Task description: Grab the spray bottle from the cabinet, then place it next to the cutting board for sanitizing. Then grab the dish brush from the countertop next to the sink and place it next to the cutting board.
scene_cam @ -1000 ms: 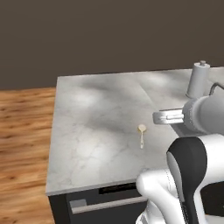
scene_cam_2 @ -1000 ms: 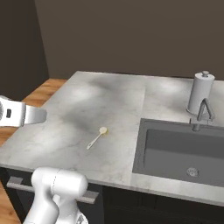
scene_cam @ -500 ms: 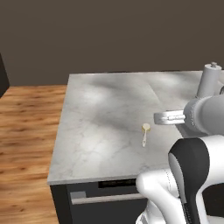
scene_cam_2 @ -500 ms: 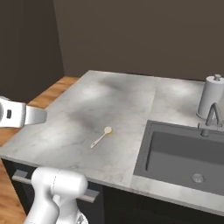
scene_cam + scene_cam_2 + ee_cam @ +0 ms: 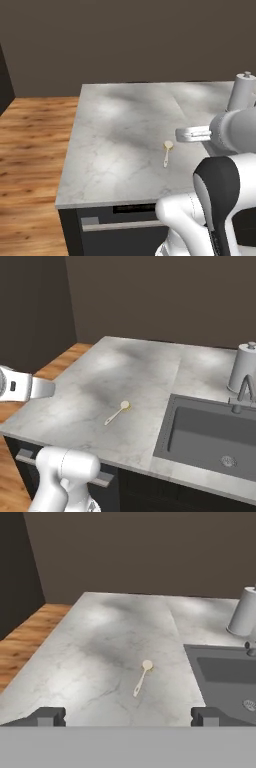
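the whole view has shifted, so the base has turned left. the dish brush (image 5: 141, 679) lies flat at frame centre on the worktop (image 5: 90, 652), left of the sink (image 5: 225, 672); fingers (image 5: 47, 716) spread wide, empty, lined up for it.

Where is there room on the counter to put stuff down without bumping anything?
The countertop is bare from its left edge to the dish brush, and behind the brush to the far edge. It is tighter on the right, with the sink, faucet and paper-towel roll.
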